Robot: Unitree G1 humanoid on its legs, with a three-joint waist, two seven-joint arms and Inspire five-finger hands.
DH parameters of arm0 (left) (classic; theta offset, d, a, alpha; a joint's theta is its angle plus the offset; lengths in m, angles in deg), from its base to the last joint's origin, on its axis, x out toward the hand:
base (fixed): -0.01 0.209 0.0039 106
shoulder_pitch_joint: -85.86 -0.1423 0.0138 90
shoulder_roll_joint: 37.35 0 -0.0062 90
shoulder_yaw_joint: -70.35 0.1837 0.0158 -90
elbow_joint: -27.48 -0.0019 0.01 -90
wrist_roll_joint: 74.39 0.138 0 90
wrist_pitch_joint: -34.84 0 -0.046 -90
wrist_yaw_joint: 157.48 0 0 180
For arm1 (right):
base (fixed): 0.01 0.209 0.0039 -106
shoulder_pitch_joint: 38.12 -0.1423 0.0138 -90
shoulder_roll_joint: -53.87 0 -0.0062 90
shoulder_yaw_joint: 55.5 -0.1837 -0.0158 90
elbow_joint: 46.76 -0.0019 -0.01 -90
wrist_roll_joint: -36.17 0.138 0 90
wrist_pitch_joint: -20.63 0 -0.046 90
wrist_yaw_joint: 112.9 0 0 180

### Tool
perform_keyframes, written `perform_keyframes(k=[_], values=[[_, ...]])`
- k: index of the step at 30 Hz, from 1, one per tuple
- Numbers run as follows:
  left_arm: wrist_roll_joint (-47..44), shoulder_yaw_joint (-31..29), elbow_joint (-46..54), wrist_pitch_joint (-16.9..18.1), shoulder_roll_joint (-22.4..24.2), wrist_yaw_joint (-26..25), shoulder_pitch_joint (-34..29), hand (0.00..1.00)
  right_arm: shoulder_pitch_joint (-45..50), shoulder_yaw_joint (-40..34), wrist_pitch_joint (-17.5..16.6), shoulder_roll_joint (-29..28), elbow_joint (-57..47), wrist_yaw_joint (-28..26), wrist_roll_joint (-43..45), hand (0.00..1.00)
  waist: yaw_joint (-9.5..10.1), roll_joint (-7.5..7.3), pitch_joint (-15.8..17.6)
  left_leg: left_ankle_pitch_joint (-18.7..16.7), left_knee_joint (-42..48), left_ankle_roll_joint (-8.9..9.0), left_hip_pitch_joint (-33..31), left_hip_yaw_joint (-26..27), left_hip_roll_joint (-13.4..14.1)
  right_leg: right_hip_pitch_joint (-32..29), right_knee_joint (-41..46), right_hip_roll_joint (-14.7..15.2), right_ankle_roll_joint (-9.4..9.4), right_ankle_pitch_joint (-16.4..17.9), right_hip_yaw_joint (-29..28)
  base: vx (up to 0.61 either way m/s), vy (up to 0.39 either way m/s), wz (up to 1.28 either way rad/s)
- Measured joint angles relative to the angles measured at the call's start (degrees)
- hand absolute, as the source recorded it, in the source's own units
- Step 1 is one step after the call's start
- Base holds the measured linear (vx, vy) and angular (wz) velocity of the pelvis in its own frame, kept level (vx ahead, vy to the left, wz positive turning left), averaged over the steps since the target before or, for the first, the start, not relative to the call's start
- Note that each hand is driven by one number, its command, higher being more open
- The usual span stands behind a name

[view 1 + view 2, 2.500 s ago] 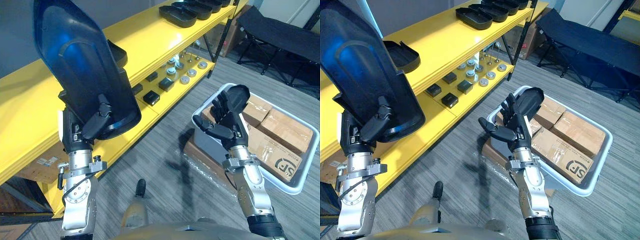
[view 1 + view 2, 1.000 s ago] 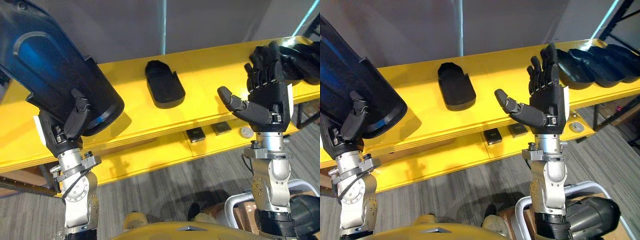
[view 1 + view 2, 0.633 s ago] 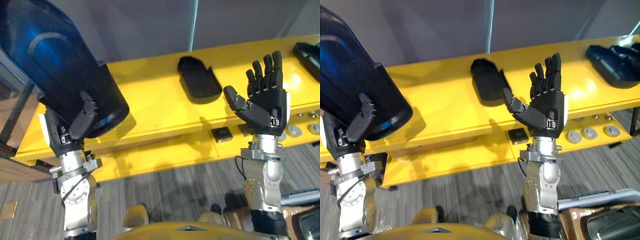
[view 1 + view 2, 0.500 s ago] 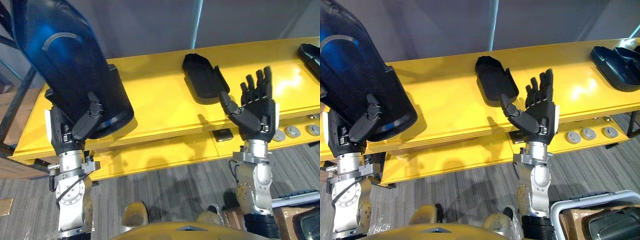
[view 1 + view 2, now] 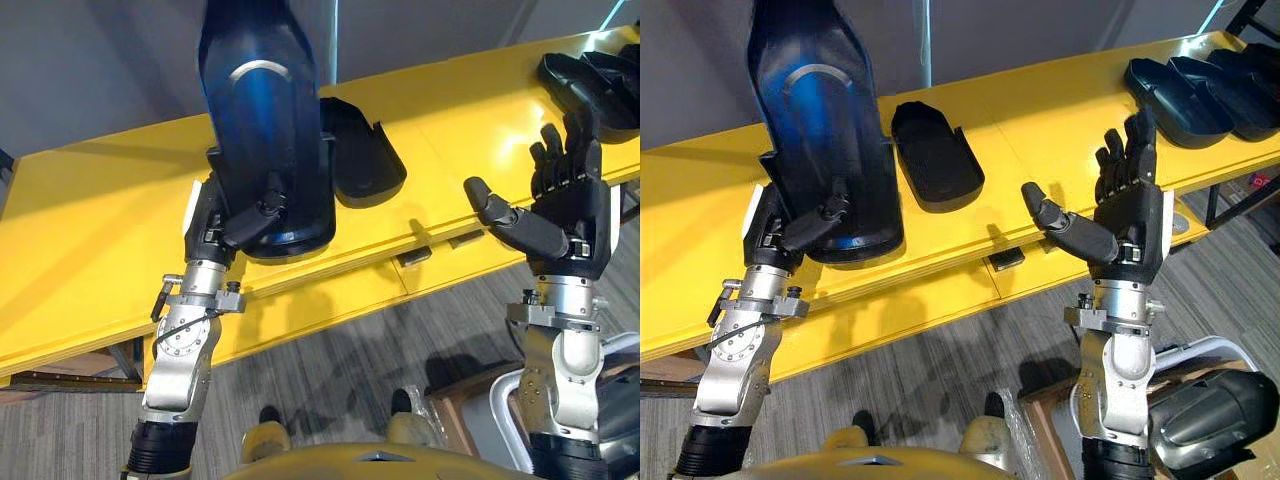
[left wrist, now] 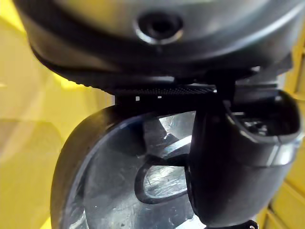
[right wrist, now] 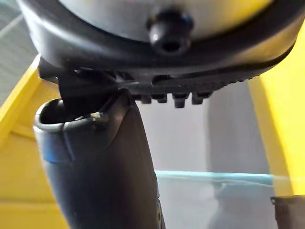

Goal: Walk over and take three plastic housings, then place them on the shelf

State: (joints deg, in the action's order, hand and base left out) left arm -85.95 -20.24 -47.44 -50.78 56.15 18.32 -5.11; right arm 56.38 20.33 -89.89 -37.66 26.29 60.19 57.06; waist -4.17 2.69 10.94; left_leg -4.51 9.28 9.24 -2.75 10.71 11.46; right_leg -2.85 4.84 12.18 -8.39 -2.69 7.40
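While the left hand [image 5: 225,215] clutches a plastic housing [image 5: 262,120] over the yellow shelf [image 5: 90,230], set-down seems next, nine o'clock of the laid housing [image 5: 360,160]; right hand [image 5: 560,215] splayed, empty.

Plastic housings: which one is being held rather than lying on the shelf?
The glossy housing gripped upright in the left hand; the matte ones lie flat on the yellow shelf.

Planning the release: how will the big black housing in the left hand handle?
The glossy black plastic housing is probably rigid: it stands upright in the left hand without sagging. Its shiny surface may slip. On end on the yellow shelf, it might tip.
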Motion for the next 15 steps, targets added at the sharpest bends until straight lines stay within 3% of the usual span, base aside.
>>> perform_keyframes(k=[3, 7, 15], values=[[-0.31, -2.08, -5.08, -0.66, 0.00, -5.83, 3.46, 0.00, -1.90, 0.07, 0.16, 0.16, -0.29, -1.91, -0.01, 1.00, -0.25, 0.01, 2.26, 0.35, 0.80, 0.25, -1.14, 0.07, 0.02, -2.18, 2.60, 0.09, 0.05, 2.68, -1.40, -0.14, -0.031, -0.04], [-2.08, -4.33, -5.83, -0.73, 0.76, -11.62, 3.61, 0.00, -2.42, -0.17, 0.18, 0.44, -0.43, -3.84, 0.33, 1.00, -0.86, 1.41, 4.85, 1.68, 0.46, 0.28, -2.42, -0.12, 0.19, -4.79, 5.16, -0.07, -0.04, 3.13, -1.73, -0.08, -0.039, -0.01], [-2.02, -6.09, -5.52, -1.69, 0.58, -9.92, 4.12, 0.00, -4.46, 7.13, 0.21, 0.45, -0.51, -5.57, 0.08, 1.00, 0.42, 1.46, 7.17, 2.81, 0.44, 0.32, -2.89, -3.70, -0.68, -5.63, 11.50, 1.39, 0.02, 6.59, 0.84, -0.04, -0.021, 0.22]])
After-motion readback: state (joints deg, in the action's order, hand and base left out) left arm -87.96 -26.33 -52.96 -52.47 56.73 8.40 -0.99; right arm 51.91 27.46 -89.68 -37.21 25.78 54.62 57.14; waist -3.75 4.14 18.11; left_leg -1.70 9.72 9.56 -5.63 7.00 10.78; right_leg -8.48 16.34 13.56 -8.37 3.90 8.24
